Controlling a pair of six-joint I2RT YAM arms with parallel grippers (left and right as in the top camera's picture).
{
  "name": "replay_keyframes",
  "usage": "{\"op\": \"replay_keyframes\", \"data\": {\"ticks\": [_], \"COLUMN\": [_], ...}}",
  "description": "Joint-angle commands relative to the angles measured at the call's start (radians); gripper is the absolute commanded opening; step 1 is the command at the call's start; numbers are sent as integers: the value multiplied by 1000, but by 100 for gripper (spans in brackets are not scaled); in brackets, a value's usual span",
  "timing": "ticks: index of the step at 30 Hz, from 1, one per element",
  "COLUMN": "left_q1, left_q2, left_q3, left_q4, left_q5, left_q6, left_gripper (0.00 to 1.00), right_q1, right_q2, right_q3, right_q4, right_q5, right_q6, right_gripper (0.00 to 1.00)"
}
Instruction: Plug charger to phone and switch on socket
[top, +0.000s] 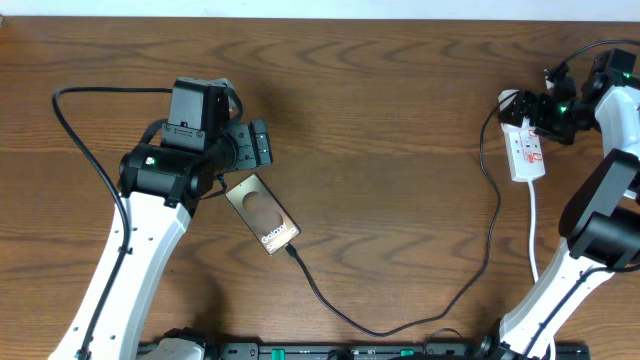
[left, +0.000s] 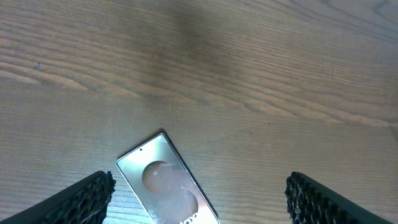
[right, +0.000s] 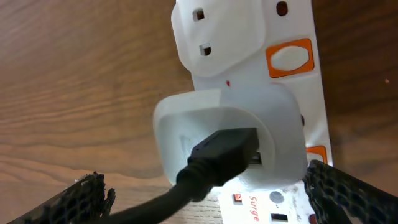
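Observation:
The silver phone (top: 263, 213) lies flat and slanted on the table, with "Galaxy" lettering near its lower end. The thin black charger cable (top: 400, 325) has its tip at the phone's lower edge and loops round to a white adapter (right: 224, 124) on the white power strip (top: 527, 150). My left gripper (top: 258, 142) is open and empty high above the table near the phone's upper end; the left wrist view shows the phone (left: 165, 183) between the spread fingers (left: 199, 199). My right gripper (top: 540, 108) is open over the strip, its fingers (right: 205, 199) either side of the adapter.
An orange rocker switch (right: 289, 57) sits on the strip beside the adapter, and a second one (right: 316, 154) lies lower down. The strip's white cord (top: 533, 230) runs toward the front edge. The arm bases stand along the front edge.

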Motion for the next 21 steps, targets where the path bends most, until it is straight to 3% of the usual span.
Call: {"op": "replay_keyframes", "data": {"ticks": [1,21], "left_q1": [-2,-2], "left_q2": [8,8], "left_q3": [14,14], "left_q4": [-3,-3], "left_q5": [-10,-10], "left_q6": [9,9], "left_gripper": [91,91], "right_q1": [8,37], "right_q2": [11,98], "right_q3": [-3,-29], "right_q4": [4,-15], "right_q5": [-27,-124], "right_q6": [-8,1], "right_gripper": [99,99]}}
